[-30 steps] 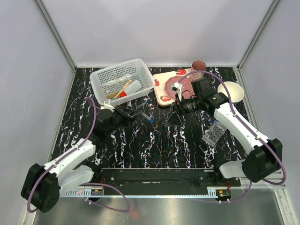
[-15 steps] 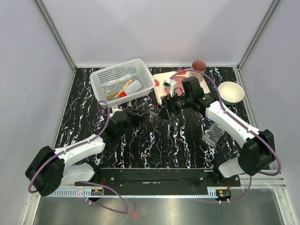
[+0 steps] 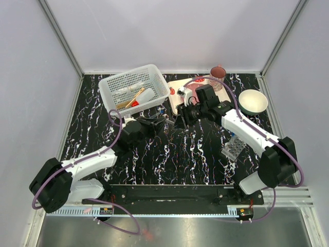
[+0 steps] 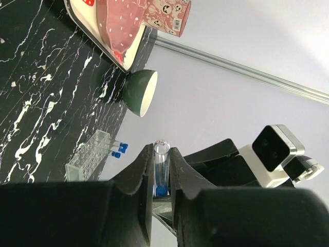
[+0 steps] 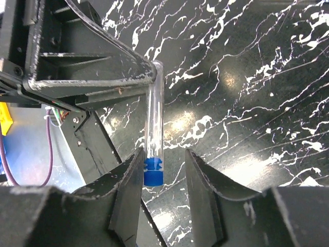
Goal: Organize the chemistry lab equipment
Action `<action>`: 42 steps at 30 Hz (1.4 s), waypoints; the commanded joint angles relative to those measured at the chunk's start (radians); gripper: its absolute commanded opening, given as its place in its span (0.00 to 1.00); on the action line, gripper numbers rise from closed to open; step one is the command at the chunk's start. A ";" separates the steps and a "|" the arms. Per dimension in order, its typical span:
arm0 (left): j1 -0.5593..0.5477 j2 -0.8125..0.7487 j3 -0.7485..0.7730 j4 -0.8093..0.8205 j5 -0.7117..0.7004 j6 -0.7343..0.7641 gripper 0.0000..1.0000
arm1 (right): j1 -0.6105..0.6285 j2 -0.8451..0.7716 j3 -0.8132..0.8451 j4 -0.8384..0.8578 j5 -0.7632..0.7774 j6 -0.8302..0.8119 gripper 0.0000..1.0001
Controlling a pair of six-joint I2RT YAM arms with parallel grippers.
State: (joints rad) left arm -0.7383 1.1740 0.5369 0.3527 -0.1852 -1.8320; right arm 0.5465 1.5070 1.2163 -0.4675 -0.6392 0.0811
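Note:
My left gripper (image 3: pixel 162 123) is shut on a clear plastic tube (image 4: pixel 161 165) with a blue cap and holds it above the table's middle. My right gripper (image 3: pixel 179 121) faces it, open. In the right wrist view its jaws (image 5: pixel 164 153) straddle the tube's (image 5: pixel 154 116) capped end; the blue cap (image 5: pixel 153 172) lies against the left finger and is clear of the right one. The left gripper (image 5: pixel 92 67) grips the tube's other end. The clear grid rack (image 3: pixel 234 147) lies at the right, holding two blue-capped vials (image 4: pixel 119 150). The white squeeze bottle (image 3: pixel 145 96) and wooden-handled tool (image 3: pixel 132 97) lie in the basket.
A white mesh basket (image 3: pixel 115 82) stands at the back left. The strawberry-print tray (image 3: pixel 178 108), with a pink plate and a mug (image 3: pixel 218 72), is at the back centre. A round bowl (image 3: pixel 253 101) sits at the right. Small blue-capped items (image 3: pixel 163 109) lie near the basket.
Both grippers have closed in on each other at the table's middle. The right gripper swung left from near the tray, and its open jaws now surround the capped end of the tube held by the left.

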 commanded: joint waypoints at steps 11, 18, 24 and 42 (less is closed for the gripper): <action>-0.007 0.006 0.011 0.083 -0.020 0.011 0.23 | 0.013 -0.007 0.058 0.004 0.012 -0.058 0.17; -0.004 -0.129 0.028 -0.083 -0.037 0.356 0.83 | 0.010 -0.096 0.009 -0.072 0.052 -0.201 0.16; 0.008 -0.310 0.015 -0.207 0.105 1.066 0.99 | -0.005 -0.189 -0.031 -0.259 -0.020 -0.464 0.14; -0.460 -0.211 0.023 -0.103 0.145 2.148 0.99 | -0.079 -0.168 0.031 -0.770 -0.227 -0.906 0.13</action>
State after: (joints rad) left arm -1.1896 0.9005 0.5293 0.1493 -0.0231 0.0925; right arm 0.4664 1.3113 1.1992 -1.1110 -0.7769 -0.7216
